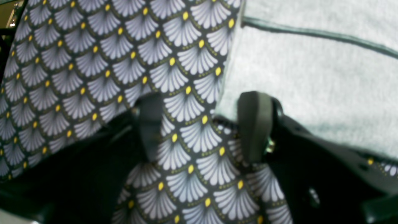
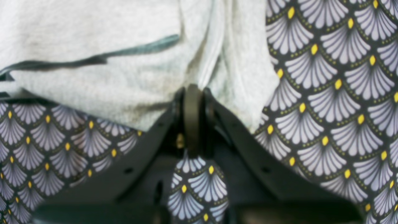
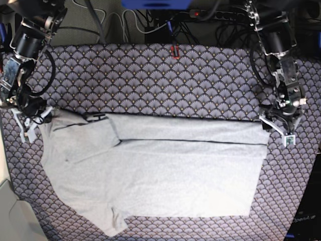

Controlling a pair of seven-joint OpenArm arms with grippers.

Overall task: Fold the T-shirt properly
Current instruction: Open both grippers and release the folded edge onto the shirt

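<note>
In the left wrist view, the left gripper hung with its fingers spread apart over the purple scallop tablecloth. Nothing lay between them but tablecloth and a corner of the T-shirt. The rest of the T-shirt lay to the right of the gripper, its grey edge just beside the right-hand finger, with a dark fold line running across the cloth further off.

In the right wrist view, the right gripper had its fingers together, pinched on the T-shirt where a bunch of grey fabric gathered into pleats directly above the tips. The shirt spread away to the left and far side, while bare tablecloth showed on the right.

In the base view, the T-shirt lay flat across the tablecloth, its long axis running left to right, with the far edge already turned over in a band. The right gripper sat at the left end, at the sleeve and shoulder end of the shirt. The left gripper sat at the right end, at the far right corner of the folded band. Each arm stood at its own end of that far edge. To my judgement, the next move depended on the left gripper closing on the corner between its fingers, since only the right one had cloth.
</note>
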